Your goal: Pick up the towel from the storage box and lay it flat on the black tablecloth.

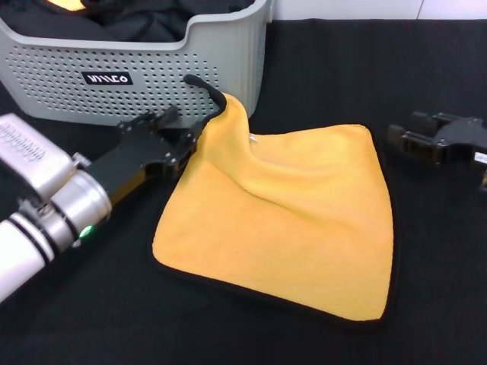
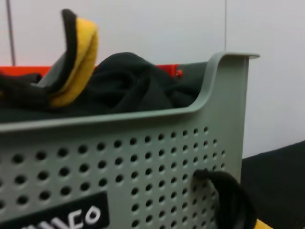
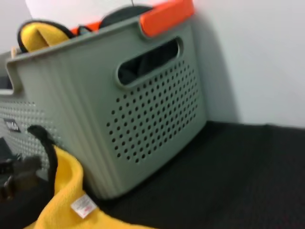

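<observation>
**Towel out of the box, one corner standing up by the box.**

Head view: the towel [image 1: 285, 220] lies spread on the black tablecloth [image 1: 426, 289], just in front of the storage box [image 1: 152, 68]. Its corner nearest the box, the one carrying the black loop [image 1: 207, 87], stands peaked and not flat. The left gripper [image 1: 183, 137] is opening at the towel's edge just below that peak, beside the box's front wall. The right gripper [image 1: 403, 141] sits well apart from the box, off the towel's far side, holding nothing; its fingers are parted. The left arm is plainly the nearer.

Left wrist view: box wall with the loop [image 2: 228, 195] hanging close in front of it.

Right wrist view: the raised corner and its white tag [image 3: 83, 206] stand near the box's corner.

Judgement: the raised corner must go down, away from the box.
</observation>
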You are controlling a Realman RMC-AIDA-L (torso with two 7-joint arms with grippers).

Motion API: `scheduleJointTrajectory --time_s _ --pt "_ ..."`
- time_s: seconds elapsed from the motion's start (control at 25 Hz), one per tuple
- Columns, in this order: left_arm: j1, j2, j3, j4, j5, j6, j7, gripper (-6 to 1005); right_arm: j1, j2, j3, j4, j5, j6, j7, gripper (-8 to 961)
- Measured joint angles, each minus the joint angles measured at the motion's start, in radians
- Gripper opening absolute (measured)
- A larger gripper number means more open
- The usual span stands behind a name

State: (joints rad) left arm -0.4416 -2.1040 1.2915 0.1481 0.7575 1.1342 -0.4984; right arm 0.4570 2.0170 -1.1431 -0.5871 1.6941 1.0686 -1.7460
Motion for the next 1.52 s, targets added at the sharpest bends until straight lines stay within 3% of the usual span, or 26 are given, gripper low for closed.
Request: scheduleJointTrajectory --time_s 0.12,0.28,0.52,0.76,1.0,1.52 --pt "0.041 0.004 -0.001 0.001 0.000 0.064 -0.014 387 -0.049 0.004 0.001 -0.081 0.017 0.092 -0.024 623" --pt "0.087 0.015 -0.001 0.004 0.045 0.274 -0.040 560 -0.058 -0.010 0.002 -0.109 0.030 0.279 -0.068 699" --pt "0.101 0.065 0.000 0.122 0.279 0.517 -0.258 761 -0.028 -0.063 0.002 -0.135 -0.040 0.570 -0.080 813" --pt "0.082 0.091 0.002 0.300 0.509 0.651 -0.486 893 -0.029 -0.079 -0.019 -0.214 -0.081 0.700 -0.066 837" --pt "0.066 0.082 0.000 0.330 0.549 0.662 -0.513 893 -0.078 -0.059 -0.050 -0.325 -0.089 0.711 -0.045 838" --pt "0.064 0.078 -0.008 0.318 0.550 0.661 -0.513 893 -0.082 -0.055 -0.061 -0.319 -0.099 0.711 -0.052 838"
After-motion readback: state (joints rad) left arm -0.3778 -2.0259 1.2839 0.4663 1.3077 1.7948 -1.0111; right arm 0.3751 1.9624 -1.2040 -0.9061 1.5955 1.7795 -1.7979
